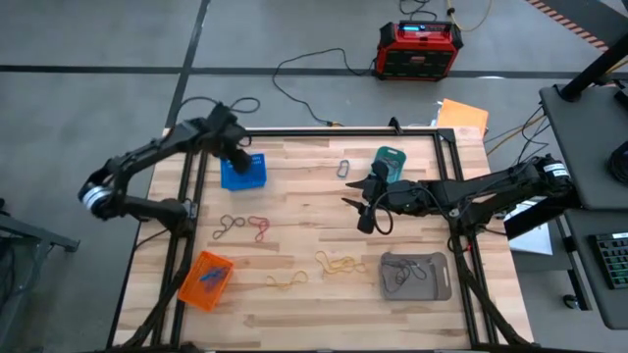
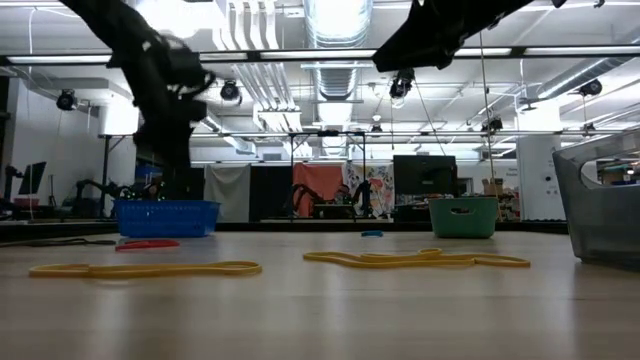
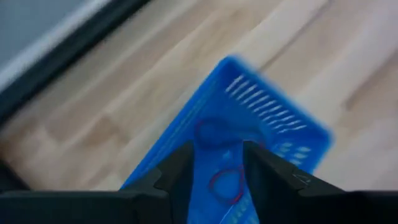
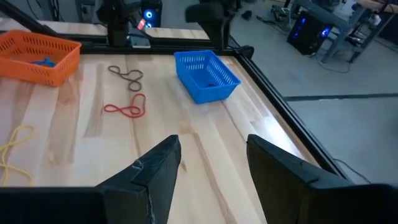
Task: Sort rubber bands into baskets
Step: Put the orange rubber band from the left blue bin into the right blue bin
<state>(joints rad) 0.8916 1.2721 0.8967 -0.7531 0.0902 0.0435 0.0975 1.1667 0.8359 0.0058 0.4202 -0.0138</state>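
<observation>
From above, we've got the left gripper [image 1: 238, 154] hanging right over the blue basket [image 1: 245, 173] at the far left of the table, while the right gripper [image 1: 365, 208] sits mid-table, near the teal basket [image 1: 390, 163]. Loose rubber bands lie between them: a grey one [image 1: 231, 226] and a red one [image 1: 260, 228] side by side, stretched roughly left to right, and yellow ones [image 1: 339, 263] nearer the grey basket [image 1: 417, 277]. The orange basket [image 1: 206, 279] is at the near left corner. The red and grey bands are closer to the left arm, so that's probably the one to go for them; the yellow ones lie towards the right arm.

At table height, the yellow bands [image 2: 415, 259] lie flat and long across the front (the grippers' fingertips are hard to pick out here).

The left wrist camera looks straight down into the blue basket [image 3: 267, 118], with reddish loops [image 3: 225, 183] inside it. The fingers [image 3: 180, 168] stand apart with nothing pinched that we can see, though it's all blurry.

The right wrist camera shows its fingers [image 4: 155, 168] wide apart and empty, with the red band [image 4: 127, 109] and grey band [image 4: 127, 77] well ahead. Something blue lies in the orange basket [image 4: 37, 43], too small to tell what.
</observation>
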